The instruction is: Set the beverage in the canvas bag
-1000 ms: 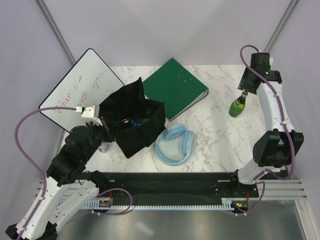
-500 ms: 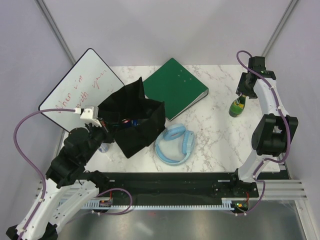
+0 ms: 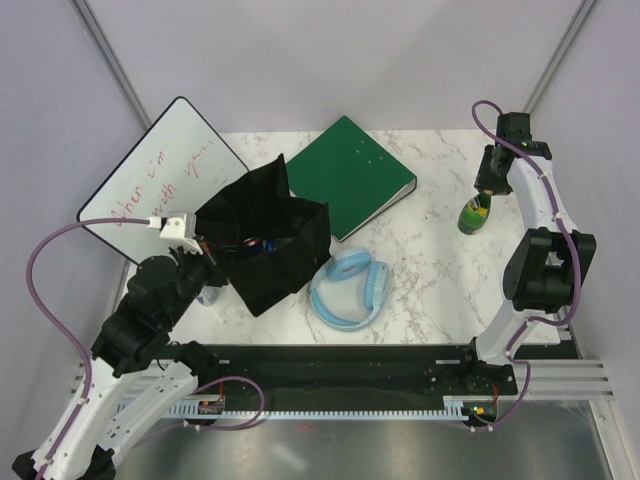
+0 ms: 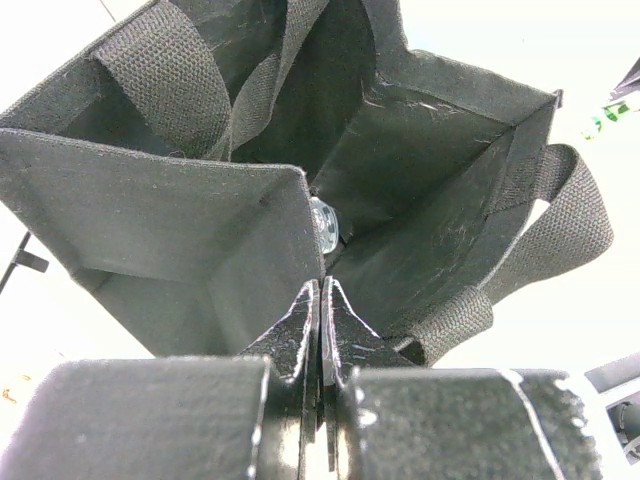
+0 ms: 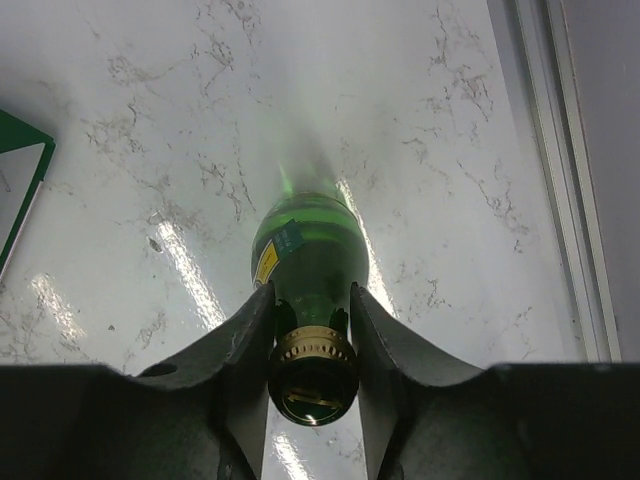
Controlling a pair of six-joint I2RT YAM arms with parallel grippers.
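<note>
A flat green binder (image 3: pixel 345 178) and pale blue padded headphones (image 3: pixel 348 288) lie on the white marbled table (image 3: pixel 420 260) between the floppy black canvas bag (image 3: pixel 270 250) at the left and the upright green glass bottle (image 3: pixel 475 213), gold-capped, at the far right. A whiteboard (image 3: pixel 160 180) with red writing leans left of the bag. The right gripper (image 5: pixel 310 295) clasps the bottle's neck from both sides. The left gripper (image 4: pixel 321 290), fingers pressed together, pinches the bag's near rim.

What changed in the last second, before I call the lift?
The right gripper came in from behind the green bottle, dropped over it and closed on its neck. The left gripper stays shut on the canvas bag rim. The bag, green binder, headphones and whiteboard have not moved.
</note>
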